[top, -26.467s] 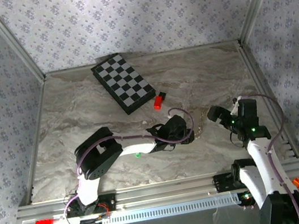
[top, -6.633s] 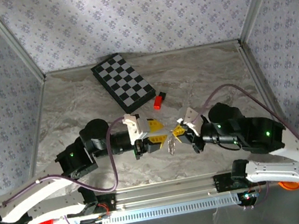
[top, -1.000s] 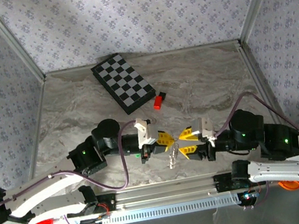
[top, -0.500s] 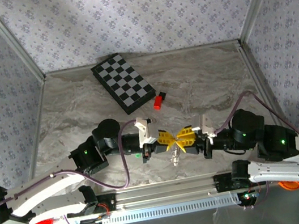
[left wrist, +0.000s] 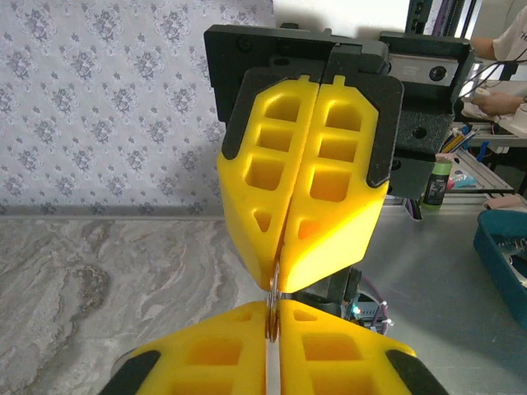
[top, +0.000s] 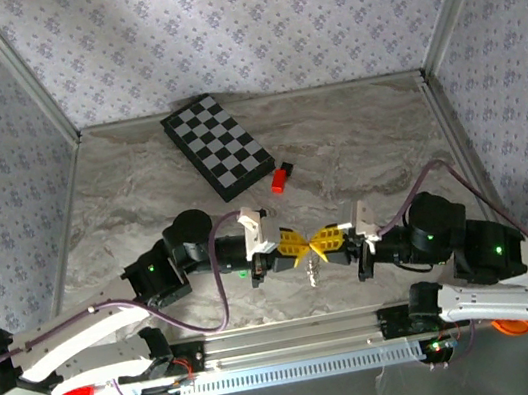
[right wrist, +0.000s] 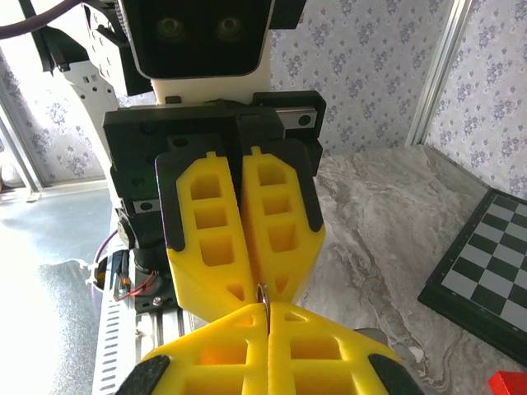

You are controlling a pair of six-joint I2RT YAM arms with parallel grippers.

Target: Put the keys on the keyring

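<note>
The left gripper and the right gripper meet tip to tip just below the centre of the top view. Both are pinched tight, yellow fingers pressed flat together. A thin sliver of metal, apparently the keyring, is caught between the two sets of tips, and its free part dangles below them above the table. The green-headed key apparently shows as a green spot on the table, just below the left gripper's wrist in the top view.

The step looks like working the ring open between two grips. Doing it well probably calls for both pinches to hold firm while one wrist twists only slightly. The metal is thin and slick, so a hard pull would likely slide it out of one side. The dangling part should hang free, clear of the fingers.

The table is grey marbled stone-print. A checkerboard lies at upper centre, with a red-and-black block just beside its lower corner. Floral-papered walls close in three sides.
</note>
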